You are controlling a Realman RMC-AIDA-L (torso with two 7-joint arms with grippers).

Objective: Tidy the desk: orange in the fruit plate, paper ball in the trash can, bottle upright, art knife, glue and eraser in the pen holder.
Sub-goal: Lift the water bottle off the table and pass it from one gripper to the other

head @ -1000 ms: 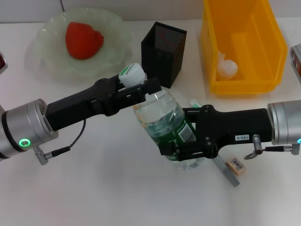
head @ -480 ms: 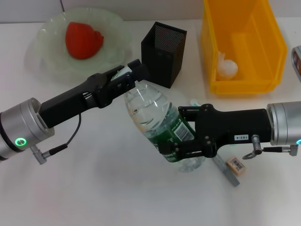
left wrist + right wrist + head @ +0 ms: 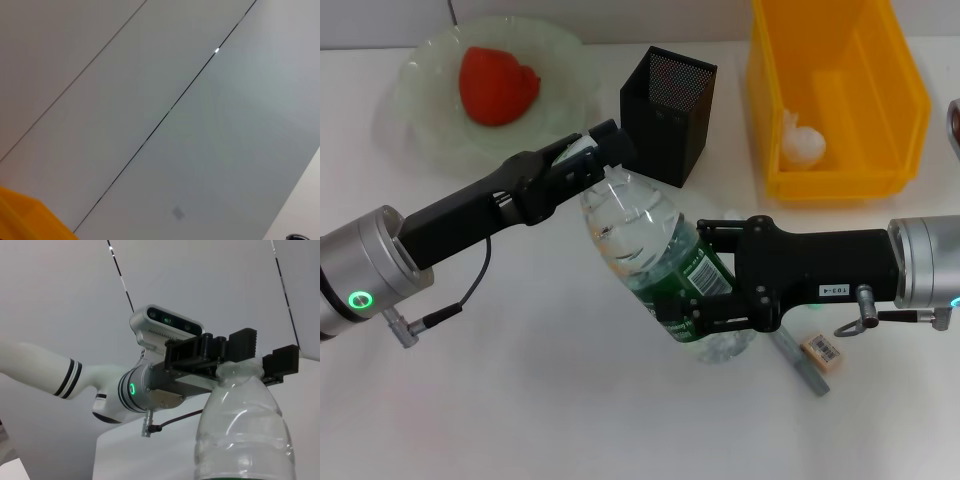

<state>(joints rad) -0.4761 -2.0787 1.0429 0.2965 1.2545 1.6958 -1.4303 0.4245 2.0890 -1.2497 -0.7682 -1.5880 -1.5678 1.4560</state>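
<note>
Clear ribbed plastic bottle [image 3: 655,255] with green barcoded label, tilted near surface [image 3: 570,420] centre. Right gripper [image 3: 705,300] jaws clamped on its lower body; left gripper [image 3: 585,165] jaws closed on the white cap, apparently. Black mesh pen holder [image 3: 667,115] at 12 o'clock.

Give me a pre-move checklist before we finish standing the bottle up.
1. Right gripper clamped on bottle body: ok.
2. Left gripper jaws on the cap end: ok.
3. Bottle upright: not ok, tilted.
4. Pen holder apart from the bottle neck: cannot tell, very close.
5. Eraser beside the bottle base, out of the way: ok.
6. Orange in fruit plate, paper ball in trash can: ok.
</note>
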